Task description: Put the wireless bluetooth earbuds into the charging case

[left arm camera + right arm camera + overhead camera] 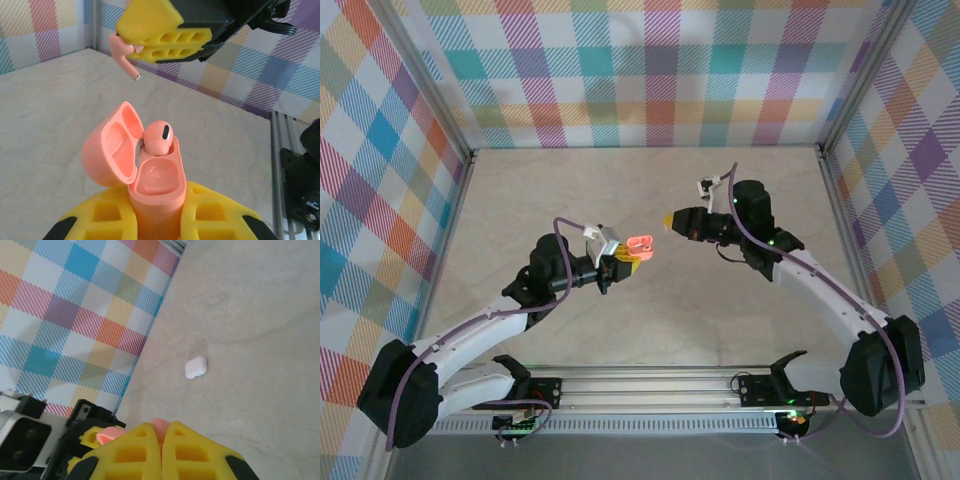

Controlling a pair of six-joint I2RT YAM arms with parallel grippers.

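Note:
My left gripper point(620, 258) point(158, 212) is shut on the base of the pinkish-orange charging case point(156, 180) point(639, 245) and holds it upright above the table. The lid point(111, 147) stands open to the left. One pinkish-orange earbud point(159, 138) sits in the far well; the near well is empty. My right gripper point(671, 220) point(146, 44) point(162, 432) is shut on a second pinkish-orange earbud point(123, 56) point(160, 425). Its stem points down, above the open case and clear of it.
A shut white case point(195, 367) lies on the beige tabletop point(640, 320) below the right gripper. Plaid walls point(650, 70) close off the back and sides. A metal rail point(650, 385) runs along the near edge.

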